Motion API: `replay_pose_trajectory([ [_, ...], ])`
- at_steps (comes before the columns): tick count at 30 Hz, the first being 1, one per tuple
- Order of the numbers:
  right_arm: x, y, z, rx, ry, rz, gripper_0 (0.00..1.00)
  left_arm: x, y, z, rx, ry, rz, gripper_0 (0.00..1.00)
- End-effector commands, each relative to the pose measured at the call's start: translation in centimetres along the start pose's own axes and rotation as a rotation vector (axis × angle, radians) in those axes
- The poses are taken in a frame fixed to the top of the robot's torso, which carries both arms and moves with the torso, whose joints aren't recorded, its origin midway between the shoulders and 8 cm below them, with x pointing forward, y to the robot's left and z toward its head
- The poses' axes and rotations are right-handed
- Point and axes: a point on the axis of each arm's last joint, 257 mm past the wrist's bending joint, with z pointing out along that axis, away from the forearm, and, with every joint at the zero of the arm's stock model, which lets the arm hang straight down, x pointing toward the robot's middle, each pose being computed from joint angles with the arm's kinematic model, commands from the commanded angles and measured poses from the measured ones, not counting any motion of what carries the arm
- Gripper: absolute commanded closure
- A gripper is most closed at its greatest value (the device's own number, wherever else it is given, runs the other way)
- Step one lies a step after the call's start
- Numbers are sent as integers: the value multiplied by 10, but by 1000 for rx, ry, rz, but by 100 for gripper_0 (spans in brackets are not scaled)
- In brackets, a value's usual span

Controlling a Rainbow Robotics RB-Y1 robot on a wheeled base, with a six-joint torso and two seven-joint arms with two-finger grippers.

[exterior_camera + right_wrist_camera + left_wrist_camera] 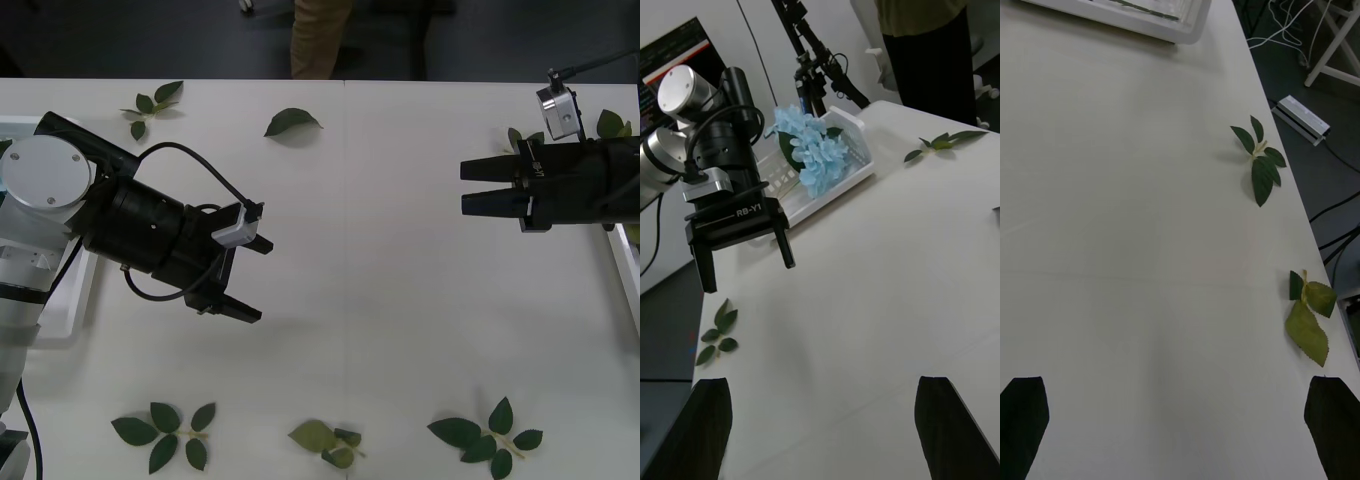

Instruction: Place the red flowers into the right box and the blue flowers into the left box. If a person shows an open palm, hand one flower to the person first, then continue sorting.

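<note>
Left pincer (246,277) and right pincer (482,186) hover apart-fingered, empty, near opposite tabletop (380,300) edges; blue flowers (811,148) fill the left box (854,161).

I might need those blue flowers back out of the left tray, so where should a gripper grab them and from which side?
Probably by the thin green stem below the blue flowers, not the soft petal cluster, which would crush. The bloom leans against the left box rim, so come from above, on the table side. The open left gripper is nearest.
</note>
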Motion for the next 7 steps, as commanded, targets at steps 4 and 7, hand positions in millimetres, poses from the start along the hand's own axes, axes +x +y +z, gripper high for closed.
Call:
replay_pose_trajectory([
  [4, -3, 16, -12, 7, -26, -8, 29, -16, 10, -7, -18, -1, -6, 0],
  [7, -4, 25, -6, 30, -40, -22, 29, -14, 9, -7, -16, 1, -9, 0],
])
